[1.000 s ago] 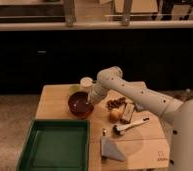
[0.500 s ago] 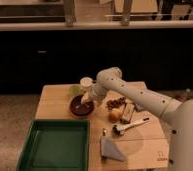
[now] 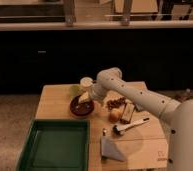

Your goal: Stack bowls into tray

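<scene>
Maroon bowl (image 3: 78,110) w/ end effector (image 3: 85,98) over it, tray (image 3: 54,123) nr.

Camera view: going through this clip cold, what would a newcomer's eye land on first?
The white arm stands out first, reaching from the right across the wooden table, with its gripper down at the dark bowl near the table's middle. Next is the big green tray at the front left, with no bowl in it.
</scene>
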`<action>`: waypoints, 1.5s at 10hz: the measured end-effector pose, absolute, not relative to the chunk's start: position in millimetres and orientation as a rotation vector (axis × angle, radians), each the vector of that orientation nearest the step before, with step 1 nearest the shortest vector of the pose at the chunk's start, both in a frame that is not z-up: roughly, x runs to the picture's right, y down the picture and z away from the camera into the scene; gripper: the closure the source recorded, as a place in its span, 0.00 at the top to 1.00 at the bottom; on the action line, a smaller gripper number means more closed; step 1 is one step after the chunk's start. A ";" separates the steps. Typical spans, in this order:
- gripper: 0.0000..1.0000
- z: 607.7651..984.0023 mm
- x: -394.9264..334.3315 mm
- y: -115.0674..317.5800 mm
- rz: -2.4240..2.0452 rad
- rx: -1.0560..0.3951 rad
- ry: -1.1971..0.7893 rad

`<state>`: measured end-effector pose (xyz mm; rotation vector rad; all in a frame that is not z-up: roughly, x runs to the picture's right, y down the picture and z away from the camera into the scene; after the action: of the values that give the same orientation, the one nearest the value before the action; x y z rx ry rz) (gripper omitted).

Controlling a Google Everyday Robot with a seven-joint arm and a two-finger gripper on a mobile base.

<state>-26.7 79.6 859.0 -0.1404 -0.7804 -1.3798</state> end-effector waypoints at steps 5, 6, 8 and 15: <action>0.80 878.0 -29.4 88.6 -1.336 -0.079 -0.828; 0.80 885.1 -29.1 89.9 -1.313 -0.063 -0.841; 0.80 897.3 -31.8 93.6 -1.282 -0.048 -0.859; 0.77 915.1 -37.3 100.0 -1.241 -0.049 -0.883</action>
<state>-37.3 100.0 915.1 -0.0492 -0.8832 -1.2411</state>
